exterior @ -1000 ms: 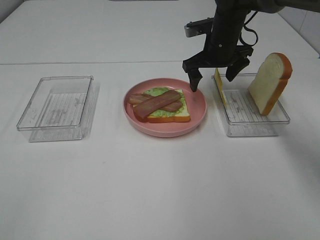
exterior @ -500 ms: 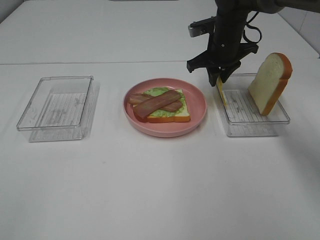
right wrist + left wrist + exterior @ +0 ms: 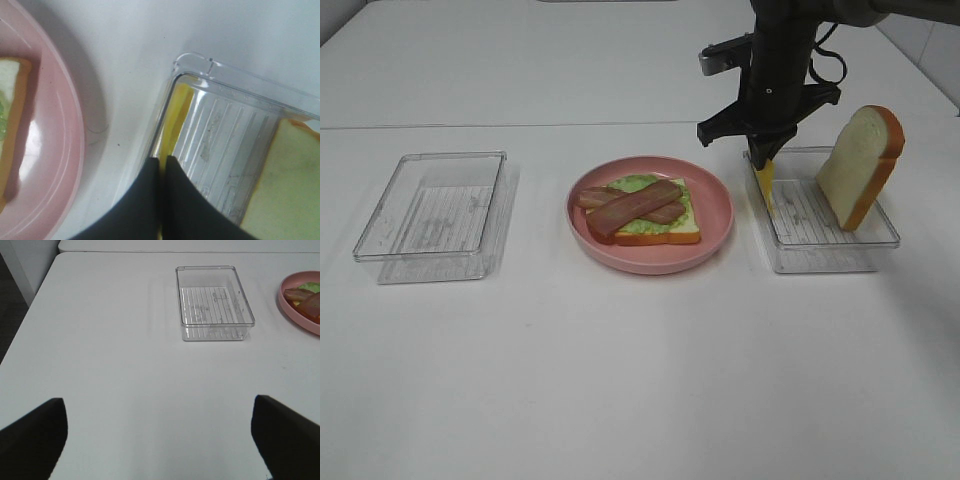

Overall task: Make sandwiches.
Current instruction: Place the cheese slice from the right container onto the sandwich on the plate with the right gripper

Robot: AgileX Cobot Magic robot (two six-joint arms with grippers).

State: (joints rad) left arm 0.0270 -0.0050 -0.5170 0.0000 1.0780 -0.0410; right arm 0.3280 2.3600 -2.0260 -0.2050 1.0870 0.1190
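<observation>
White desk (image 3: pixel 640 380) carrying two clear plastic trays (image 3: pixel 432 215) (image 3: pixel 825 245) and one pink plate (image 3: pixel 715 215). On the plate: one bread slice (image 3: pixel 688 232) topped with one lettuce leaf (image 3: pixel 638 184) and two crossed bacon strips (image 3: pixel 635 205). In the right-hand tray: a second bread slice (image 3: pixel 860 165) standing on edge, and one yellow cheese slice (image 3: pixel 763 183) upright against the wall nearest the plate. The right arm points straight down over that tray, its right gripper (image 3: pixel 762 160) fingers (image 3: pixel 175 200) pinched together on the cheese's upper edge. The left gripper (image 3: pixel 160 437) hovers above bare desk, fingers spread wide, holding nothing.
</observation>
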